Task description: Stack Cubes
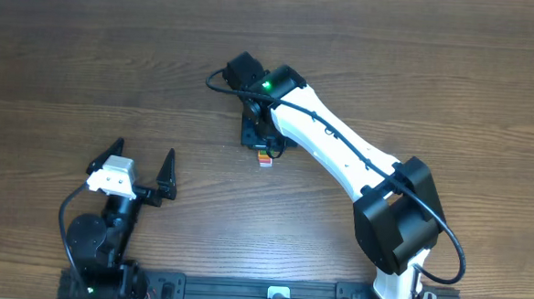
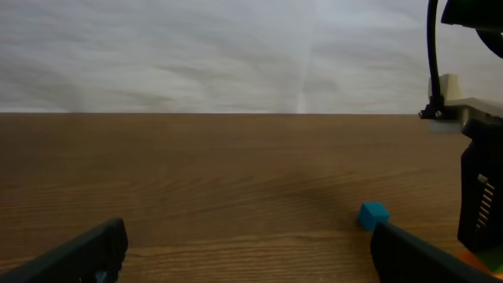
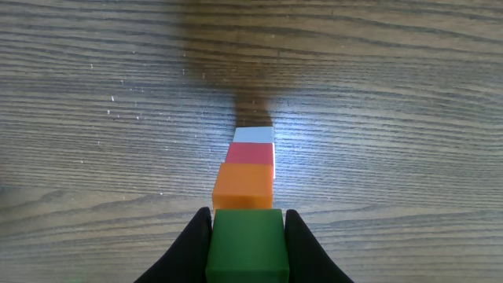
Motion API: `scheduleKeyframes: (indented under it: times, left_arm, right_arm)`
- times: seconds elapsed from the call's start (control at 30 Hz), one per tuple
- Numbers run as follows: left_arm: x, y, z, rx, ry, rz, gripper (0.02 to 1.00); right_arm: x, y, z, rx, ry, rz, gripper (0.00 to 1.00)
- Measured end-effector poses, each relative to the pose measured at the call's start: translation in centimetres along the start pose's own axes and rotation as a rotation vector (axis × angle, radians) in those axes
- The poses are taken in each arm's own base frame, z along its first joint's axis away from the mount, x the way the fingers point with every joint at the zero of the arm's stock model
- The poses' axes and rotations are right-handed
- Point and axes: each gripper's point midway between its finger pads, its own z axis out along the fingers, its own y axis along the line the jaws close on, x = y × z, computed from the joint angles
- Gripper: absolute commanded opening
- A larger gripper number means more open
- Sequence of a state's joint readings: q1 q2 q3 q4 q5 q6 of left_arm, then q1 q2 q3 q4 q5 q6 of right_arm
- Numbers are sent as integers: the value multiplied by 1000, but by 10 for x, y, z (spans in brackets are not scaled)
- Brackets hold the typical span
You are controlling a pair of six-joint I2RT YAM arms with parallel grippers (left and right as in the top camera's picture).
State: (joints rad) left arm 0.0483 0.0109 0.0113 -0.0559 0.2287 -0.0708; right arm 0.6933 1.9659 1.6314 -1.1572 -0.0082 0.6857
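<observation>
The right arm (image 1: 340, 153) stands at the bench's (image 1: 70, 57) near right. It reaches up and to the left to the middle of the bench, with its wrist bent down over a stack of cubes (image 1: 265, 158). A small green light (image 1: 267, 84) glows on its wrist. Its jaws are closed on a green cube (image 3: 247, 248), one finger on each side face. In the right wrist view this cube sits directly in line above an orange cube (image 3: 244, 187). A red cube (image 3: 252, 153) is under the orange one, and a pale blue cube (image 3: 254, 134) is at the bottom, on the wood. I cannot tell whether the green cube touches the orange one or hangs just above it.

The left arm (image 1: 107, 224) is folded low at the near left, well apart from the stack. Its jaws are spread wide and hold nothing. In the left wrist view a small blue cube (image 2: 374, 214) lies alone on the bench, near one of the black fingers (image 2: 424, 255).

Bare wood runs wide to the left of the stack and beyond it. The bench's far edge meets a pale wall (image 2: 196, 55). A black rail (image 1: 241, 290) carrying both bases lies along the near edge.
</observation>
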Motion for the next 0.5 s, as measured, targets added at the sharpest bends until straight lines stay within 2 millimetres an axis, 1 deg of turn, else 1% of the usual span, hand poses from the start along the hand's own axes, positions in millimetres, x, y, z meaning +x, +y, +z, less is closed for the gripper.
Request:
scheduleKeyframes:
  times: [0.5]
  left_arm:
    - [0, 0, 0, 0, 0, 0, 996]
  right_arm:
    - [-3, 3, 1, -10, -12, 6, 161]
